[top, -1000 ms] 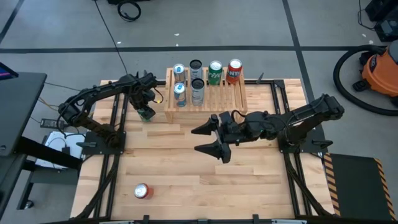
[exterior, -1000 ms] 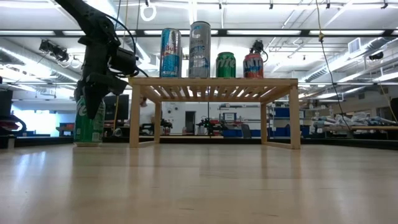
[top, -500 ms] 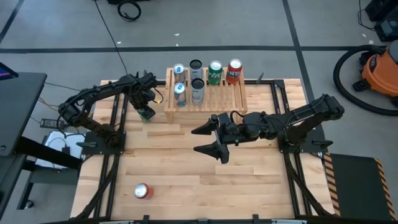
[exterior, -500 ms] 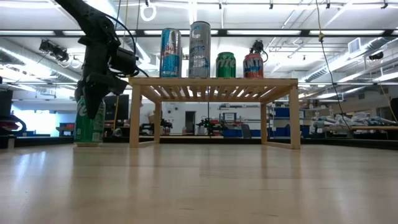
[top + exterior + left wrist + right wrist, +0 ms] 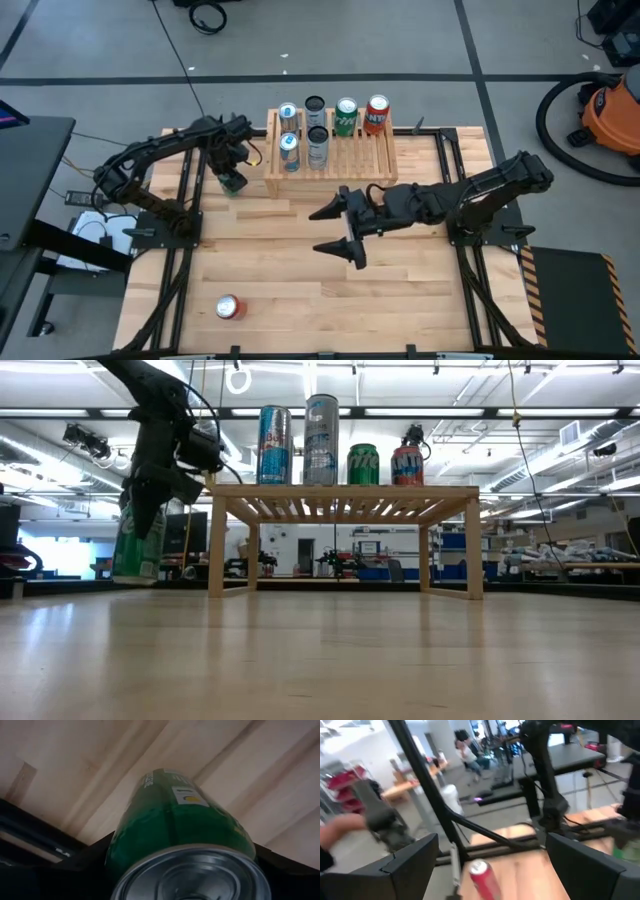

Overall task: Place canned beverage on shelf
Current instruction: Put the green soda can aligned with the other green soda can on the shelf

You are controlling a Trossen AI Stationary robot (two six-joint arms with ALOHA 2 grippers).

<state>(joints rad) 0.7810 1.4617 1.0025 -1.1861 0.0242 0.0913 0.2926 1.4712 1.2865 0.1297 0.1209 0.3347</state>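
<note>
So far six cans stand on the shelf (image 5: pixel 330 150), upper centre of the high view. Left end effector (image 5: pixel 233 178) grips a green can (image 5: pixel 138 540) just left of the shelf, tilted, base apparently clear of the surface (image 5: pixel 300 270). Right end effector (image 5: pixel 338 228) hangs spread wide mid-frame. Red can (image 5: pixel 229 307) lies lower left, not yet handled.

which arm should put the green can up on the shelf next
Left. The left gripper already holds the green can, lifted off the table beside the shelf. The right gripper hangs open over mid-table, empty.
</note>
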